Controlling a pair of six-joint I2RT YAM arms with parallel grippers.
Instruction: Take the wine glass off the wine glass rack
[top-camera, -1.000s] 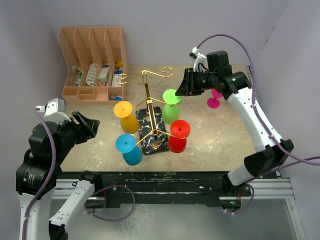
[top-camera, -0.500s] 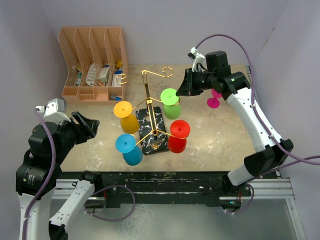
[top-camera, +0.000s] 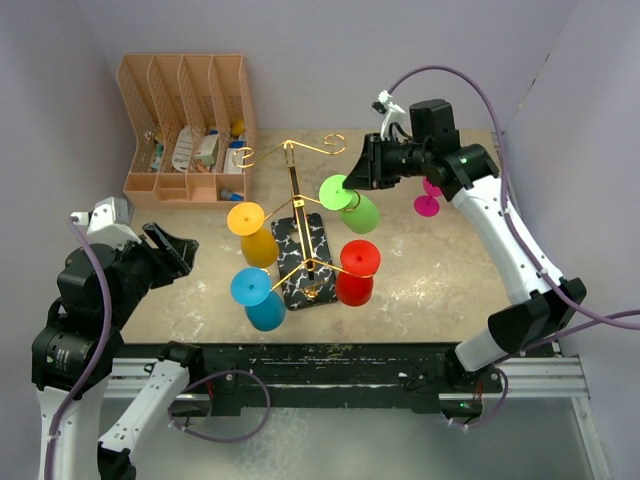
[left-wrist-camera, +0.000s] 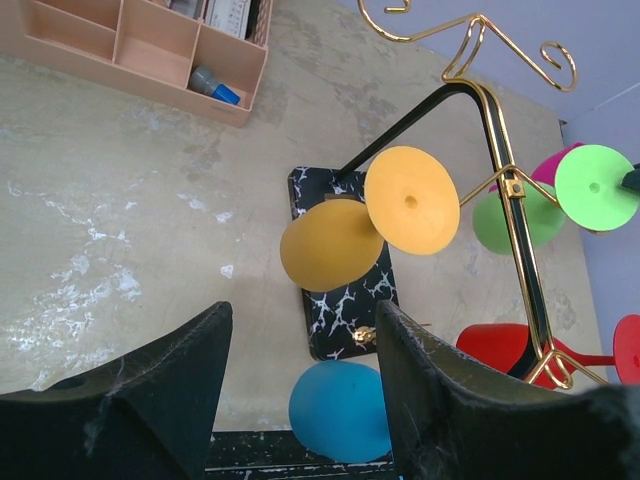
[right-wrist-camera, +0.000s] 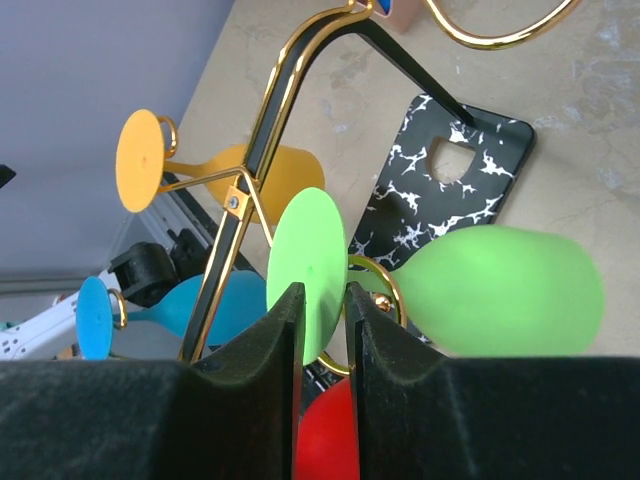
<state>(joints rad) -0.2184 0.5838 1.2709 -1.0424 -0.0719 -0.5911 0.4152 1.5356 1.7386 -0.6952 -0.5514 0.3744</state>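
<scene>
On my far left the left gripper (top-camera: 176, 250) hangs over the near-left part of the bench (top-camera: 430, 275). It is released, its fingers (left-wrist-camera: 150, 400) spread wide with nothing between them. Behind it, at the back left corner, the peach organiser (top-camera: 185, 120) sits with small bottles in its slots.

Toward the middle, the wine glass rack (top-camera: 293, 185) stands upright on its black, white-veined marble base (top-camera: 312, 238). On its left side the yellow glass (top-camera: 246, 219) hangs from an upper arm and the blue glass (top-camera: 250, 287) from a lower one (their foot discs face my overhead camera). The red glass (top-camera: 360, 258) hangs from the lower right arm, just beside the base.

The green wine glass (top-camera: 358, 211) is on the upper right arm and is tilted. Its bowl swings out to the right and its foot disc sits toward the pole. In the right wrist view its stem runs through the curled gold hook (right-wrist-camera: 385, 285), so it is not yet off the rack. The right gripper (right-wrist-camera: 318, 300) is closing on the rim of that green foot disc, which slips into the narrow slot between the two fingers (right-wrist-camera: 255, 345).

Farthest right, the magenta glass (top-camera: 427, 205) is on the bench behind the right arm, well apart from the rack. The arm partly hides it, and I cannot tell how it rests.
</scene>
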